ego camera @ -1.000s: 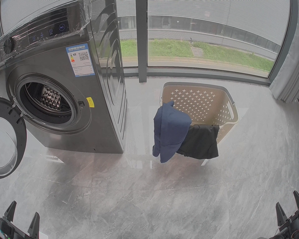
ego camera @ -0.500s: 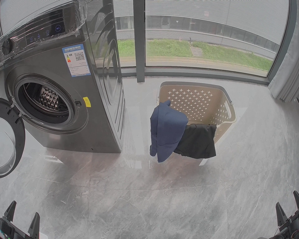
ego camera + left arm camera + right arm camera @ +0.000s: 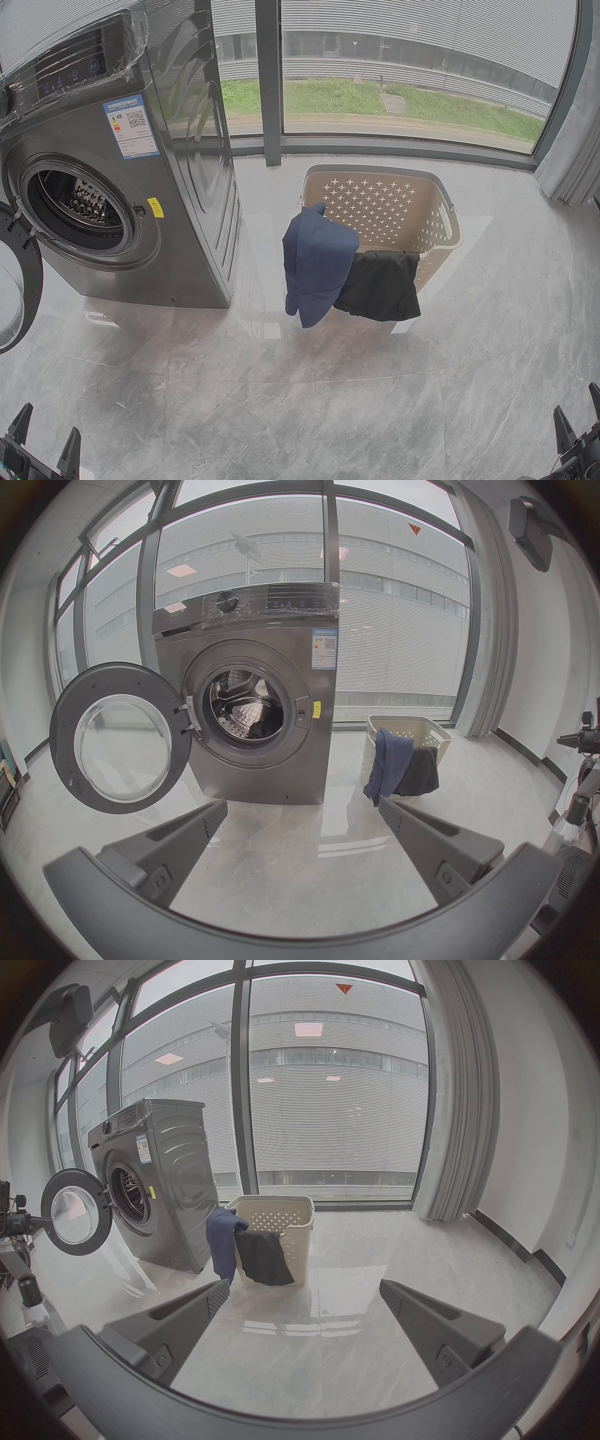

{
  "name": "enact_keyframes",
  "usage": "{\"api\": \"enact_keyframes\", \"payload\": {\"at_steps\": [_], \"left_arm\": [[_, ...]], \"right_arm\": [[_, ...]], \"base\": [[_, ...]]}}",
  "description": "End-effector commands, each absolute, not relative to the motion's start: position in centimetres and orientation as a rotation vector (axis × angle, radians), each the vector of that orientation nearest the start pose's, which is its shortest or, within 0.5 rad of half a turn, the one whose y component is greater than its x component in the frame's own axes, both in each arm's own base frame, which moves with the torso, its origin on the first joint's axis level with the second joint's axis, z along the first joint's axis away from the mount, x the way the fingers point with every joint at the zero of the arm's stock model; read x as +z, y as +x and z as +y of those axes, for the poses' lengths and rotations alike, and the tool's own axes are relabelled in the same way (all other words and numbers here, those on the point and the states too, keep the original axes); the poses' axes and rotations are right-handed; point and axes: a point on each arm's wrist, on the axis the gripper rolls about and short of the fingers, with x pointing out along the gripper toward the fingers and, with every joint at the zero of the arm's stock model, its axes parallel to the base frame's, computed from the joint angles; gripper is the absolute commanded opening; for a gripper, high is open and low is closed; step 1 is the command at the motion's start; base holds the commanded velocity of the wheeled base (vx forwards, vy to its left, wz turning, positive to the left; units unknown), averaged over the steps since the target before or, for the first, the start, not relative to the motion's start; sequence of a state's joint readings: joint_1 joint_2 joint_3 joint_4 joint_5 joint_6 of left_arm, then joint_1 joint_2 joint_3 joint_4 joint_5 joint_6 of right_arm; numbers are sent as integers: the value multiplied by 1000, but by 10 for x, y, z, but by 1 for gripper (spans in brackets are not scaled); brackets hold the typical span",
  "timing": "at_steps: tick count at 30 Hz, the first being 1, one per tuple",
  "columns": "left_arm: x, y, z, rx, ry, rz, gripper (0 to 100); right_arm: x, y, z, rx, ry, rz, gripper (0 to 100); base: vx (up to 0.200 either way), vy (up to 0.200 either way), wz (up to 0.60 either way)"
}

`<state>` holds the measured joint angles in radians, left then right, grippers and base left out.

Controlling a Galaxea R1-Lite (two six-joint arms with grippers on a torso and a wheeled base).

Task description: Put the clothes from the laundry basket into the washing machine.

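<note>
No legible wording anywhere. On the washing machine front, above the drum opening: a white label with blue header, coloured bars and a square code, print too small to make out. Beside the opening, a small yellow sticker, unreadable. On the control panel, pale symbols only.

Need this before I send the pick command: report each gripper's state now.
Left gripper: open, holding nothing.
Right gripper: open, holding nothing.
</note>
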<state>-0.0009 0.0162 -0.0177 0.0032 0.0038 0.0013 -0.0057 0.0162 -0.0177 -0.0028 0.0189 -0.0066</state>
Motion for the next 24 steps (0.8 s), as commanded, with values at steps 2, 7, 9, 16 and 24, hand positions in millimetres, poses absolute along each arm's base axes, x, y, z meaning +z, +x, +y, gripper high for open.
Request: {"api": "enact_keyframes", "payload": {"at_steps": [2, 7, 9, 16, 24], "left_arm": [[75, -22, 0, 5, 0, 8, 100], [75, -22, 0, 5, -2, 6, 100], [75, -22, 0, 5, -2, 6, 100], [75, -22, 0, 5, -2, 6, 100], [75, -22, 0, 5, -5, 6, 100]], "right_arm": [[76, -23, 1, 14, -6, -3, 100], [76, -23, 1, 14, -5, -5, 100], [76, -23, 1, 12, -5, -3, 100], [76, -23, 0, 9, -5, -3, 100], [76, -23, 1, 11, -6, -2, 100]], "base": [[0, 0, 0], [120, 0, 0], [200, 0, 0], [200, 0, 0], [150, 0, 0]]}}
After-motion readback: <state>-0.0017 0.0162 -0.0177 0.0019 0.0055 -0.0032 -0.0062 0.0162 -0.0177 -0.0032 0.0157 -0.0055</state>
